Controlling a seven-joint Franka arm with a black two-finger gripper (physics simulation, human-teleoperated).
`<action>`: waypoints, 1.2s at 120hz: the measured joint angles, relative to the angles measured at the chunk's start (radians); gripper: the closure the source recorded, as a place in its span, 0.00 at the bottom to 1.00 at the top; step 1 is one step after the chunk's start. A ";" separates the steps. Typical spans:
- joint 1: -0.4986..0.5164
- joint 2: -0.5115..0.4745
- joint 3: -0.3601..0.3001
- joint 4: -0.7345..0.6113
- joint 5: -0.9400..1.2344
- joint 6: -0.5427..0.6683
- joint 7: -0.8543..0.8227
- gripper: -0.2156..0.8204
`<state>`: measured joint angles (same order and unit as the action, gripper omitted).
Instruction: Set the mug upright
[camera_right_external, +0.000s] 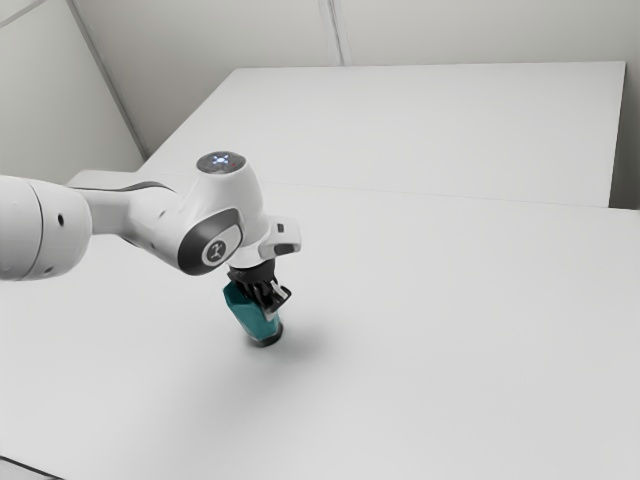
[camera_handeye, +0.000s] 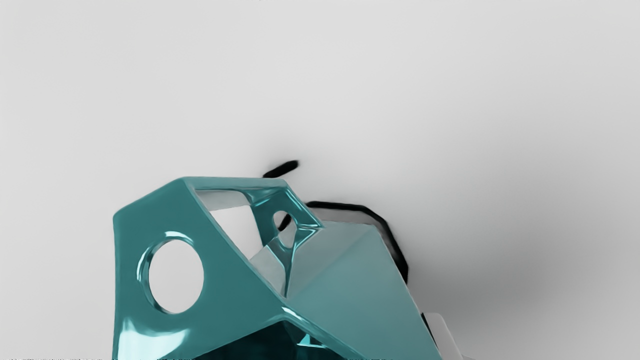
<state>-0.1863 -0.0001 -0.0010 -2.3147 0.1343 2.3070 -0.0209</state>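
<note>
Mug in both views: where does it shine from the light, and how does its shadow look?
In the wrist view, a broad white glare lies on the mug's face with the large round opening, with thin bright lines along that opening's rim; a soft, dark shadow spreads over the table beside it. In the exterior view, the shadow around the mug's foot is soft-edged too.
</note>
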 joint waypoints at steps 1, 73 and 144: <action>0.000 0.000 0.000 0.000 0.000 0.001 -0.002 0.96; 0.014 -0.042 -0.010 0.008 -0.012 0.034 -0.074 0.38; 0.034 -0.054 -0.024 0.347 -0.102 -0.366 -0.090 0.24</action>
<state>-0.1521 -0.0541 -0.0254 -1.9681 0.0324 1.9412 -0.1108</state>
